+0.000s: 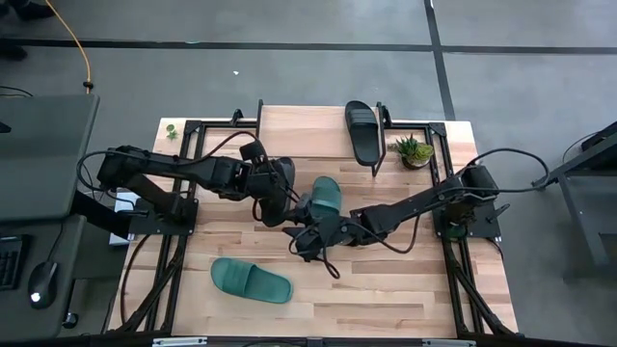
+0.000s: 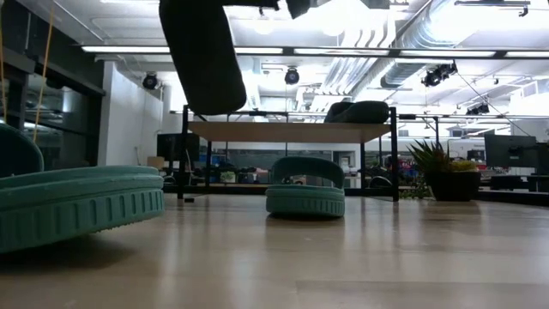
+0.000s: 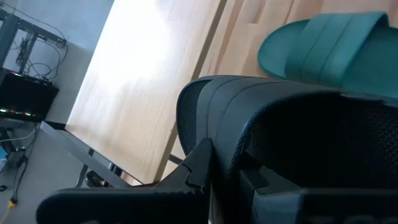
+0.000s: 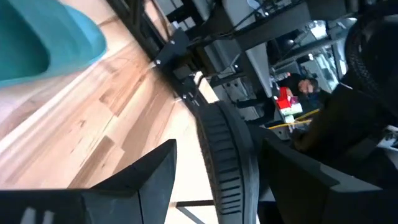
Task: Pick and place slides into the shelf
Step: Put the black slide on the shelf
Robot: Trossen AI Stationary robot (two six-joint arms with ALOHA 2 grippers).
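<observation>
Left gripper (image 1: 286, 207) near the tabletop (image 1: 386, 299) centre, fingers clenched on a black slide (image 3: 298, 143), held off the surface (it hangs high in the low view). Right gripper (image 1: 310, 234) just beside it, fingers spread wide around the same slide's ribbed edge (image 4: 227, 158); cannot tell if they touch it. One teal slide (image 1: 324, 197) lies just beyond both grippers, in front of the shelf (image 1: 299, 130). Second teal slide (image 1: 251, 280) lies toward the near left edge. Another black slide (image 1: 363, 131) rests on the shelf top, right half. Potted plant (image 1: 415, 150) at the far right corner
</observation>
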